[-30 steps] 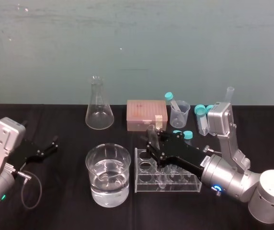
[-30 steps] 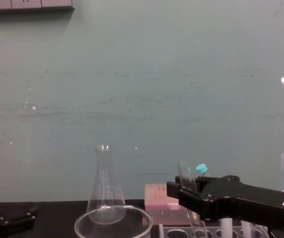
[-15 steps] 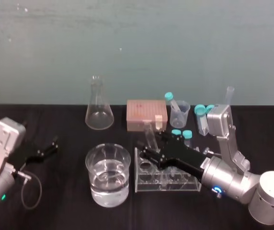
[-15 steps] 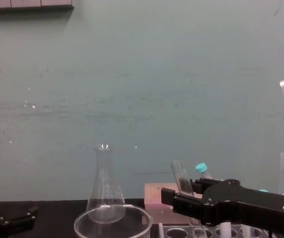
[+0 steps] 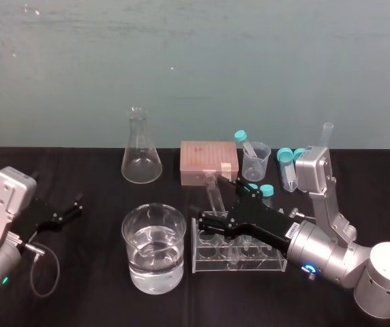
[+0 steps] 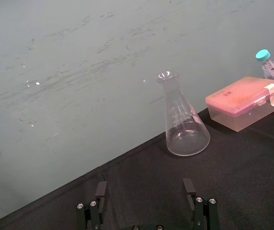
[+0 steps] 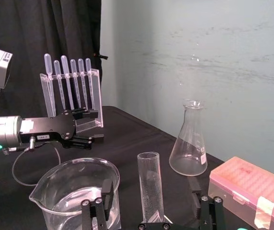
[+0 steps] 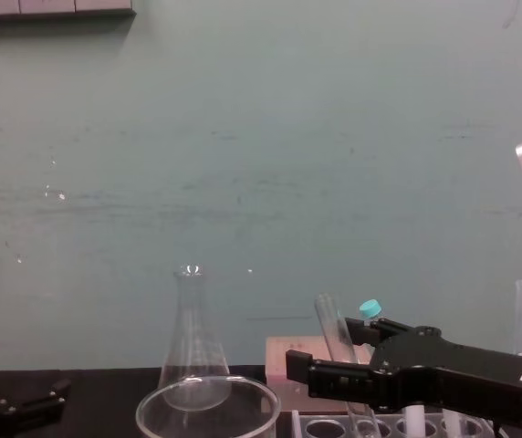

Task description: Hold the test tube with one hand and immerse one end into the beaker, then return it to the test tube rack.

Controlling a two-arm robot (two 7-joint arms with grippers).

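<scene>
Nearest me on the tabletop [image 5: 93, 293] stood the beaker [image 5: 155, 269], part full of clear liquid, with the rack [image 5: 243, 262] just beside it at 3 o'clock. The tube [image 5: 213, 191] had its lower end in the rack's end nearest the beaker, its top tipped toward 10 o'clock. My right gripper [image 5: 220, 204] reached in from 4 o'clock and sat astride the tube, fingers spread, one on each side, neither pressing the glass. The left gripper [image 5: 76, 203] lay parked at 9 o'clock of the beaker, well apart, fingers spread too.

I judged this the rack end of the job: either the grasp not yet made or the tube set back, and I could not settle which. A pickup would call for closing squarely on the leaning glass, lifting clear, then carrying toward 9 o'clock over the beaker's rim. A return would call for a straight retreat toward 4 o'clock without clipping the tube.

My count was:
- one beaker, one rack and one open tube;
- farther off, one flask [image 5: 140, 160] at 12 o'clock of the beaker;
- one pink box [image 5: 207, 162] at 1 o'clock;
- one cup [image 5: 255, 163];
- five capped tubes [image 5: 285, 163];
- one cylinder [image 5: 326, 136] farthest at 2 o'clock.
</scene>
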